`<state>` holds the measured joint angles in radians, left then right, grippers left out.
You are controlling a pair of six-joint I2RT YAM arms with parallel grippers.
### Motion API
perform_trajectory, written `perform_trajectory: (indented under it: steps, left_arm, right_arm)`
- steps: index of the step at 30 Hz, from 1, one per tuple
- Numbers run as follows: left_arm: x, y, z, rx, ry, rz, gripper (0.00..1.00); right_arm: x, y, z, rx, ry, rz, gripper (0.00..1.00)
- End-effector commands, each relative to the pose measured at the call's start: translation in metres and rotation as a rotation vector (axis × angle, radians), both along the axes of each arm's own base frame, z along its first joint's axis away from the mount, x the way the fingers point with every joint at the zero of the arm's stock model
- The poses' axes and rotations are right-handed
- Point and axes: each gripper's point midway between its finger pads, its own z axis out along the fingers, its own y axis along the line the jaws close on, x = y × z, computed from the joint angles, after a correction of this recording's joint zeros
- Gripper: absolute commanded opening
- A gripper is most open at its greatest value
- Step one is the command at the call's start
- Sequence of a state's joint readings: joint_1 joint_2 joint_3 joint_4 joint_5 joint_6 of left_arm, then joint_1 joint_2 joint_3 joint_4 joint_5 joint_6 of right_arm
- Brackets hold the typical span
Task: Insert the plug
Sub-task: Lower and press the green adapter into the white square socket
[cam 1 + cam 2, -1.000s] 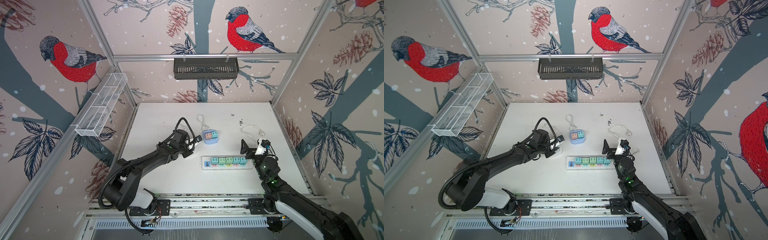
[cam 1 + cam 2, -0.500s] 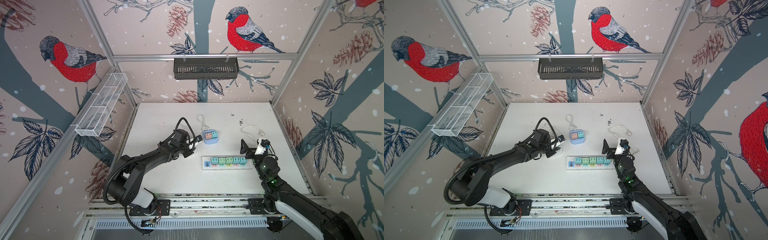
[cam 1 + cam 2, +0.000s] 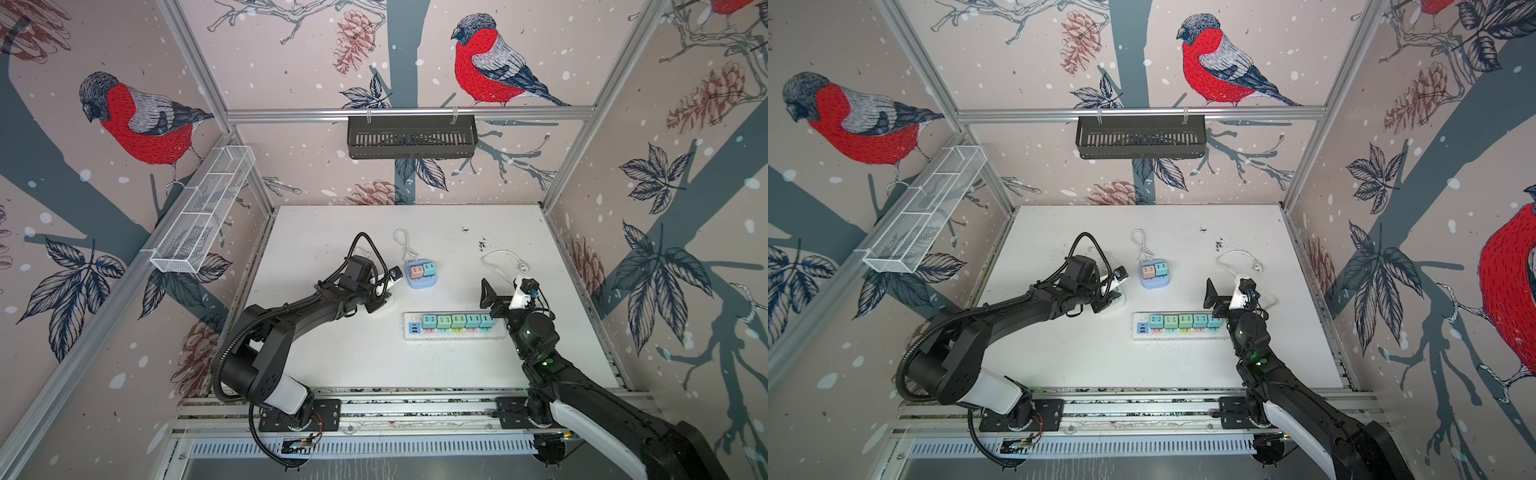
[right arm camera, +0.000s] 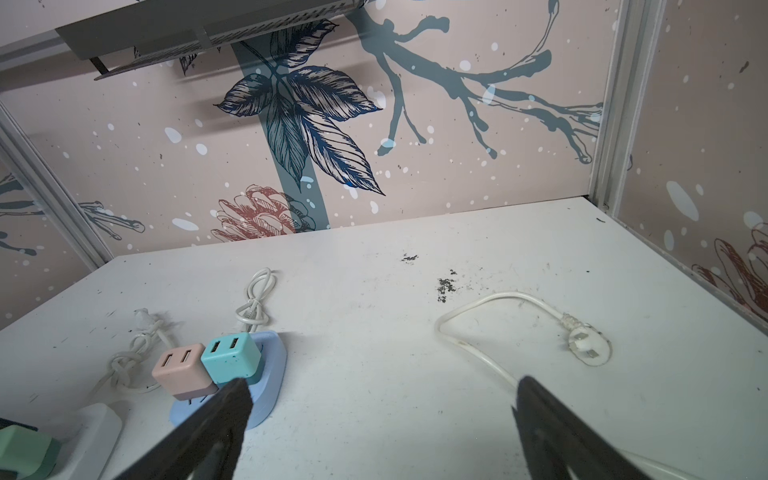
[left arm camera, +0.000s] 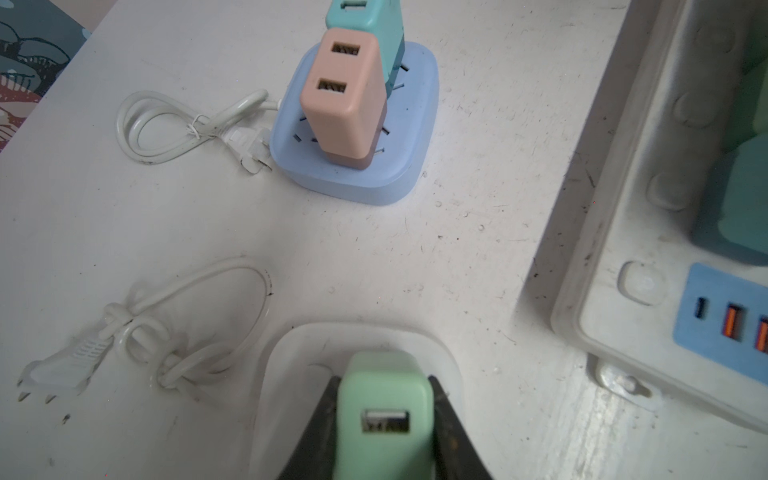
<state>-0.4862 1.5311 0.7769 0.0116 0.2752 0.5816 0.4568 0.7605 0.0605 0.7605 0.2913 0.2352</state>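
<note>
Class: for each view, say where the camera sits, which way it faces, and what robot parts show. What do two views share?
Both top views: high over the front, looking down on the table; left arm and right arm show.
Left wrist: low over the white socket block, facing the blue socket block; left gripper shut on the green plug.
Right wrist: low, facing the back wall; open right gripper shows.
Shared: both wrist views show the blue socket block.
</note>
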Motion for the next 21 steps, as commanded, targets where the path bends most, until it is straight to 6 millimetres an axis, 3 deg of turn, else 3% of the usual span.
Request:
perform_trajectory:
  steps: [1, 12, 19, 21]
  left_arm:
    - [-0.005, 0.009, -0.013, 0.014, 0.069, -0.003, 0.0]
    - [-0.005, 0.017, -0.033, 0.009, 0.173, 0.001, 0.0]
    - [-0.004, 0.013, -0.023, -0.005, 0.167, -0.021, 0.01]
    - [-0.002, 0.013, -0.016, -0.011, 0.145, -0.017, 0.29]
  right_arm:
    - [0.001, 0.001, 0.01, 0.024, -0.029, 0.003, 1.0]
    - [0.002, 0.002, 0.01, 0.022, -0.027, 0.007, 1.0]
    - [0.002, 0.002, 0.01, 0.021, -0.025, 0.008, 1.0]
    - [0.002, 0.003, 0.01, 0.021, -0.023, 0.008, 1.0]
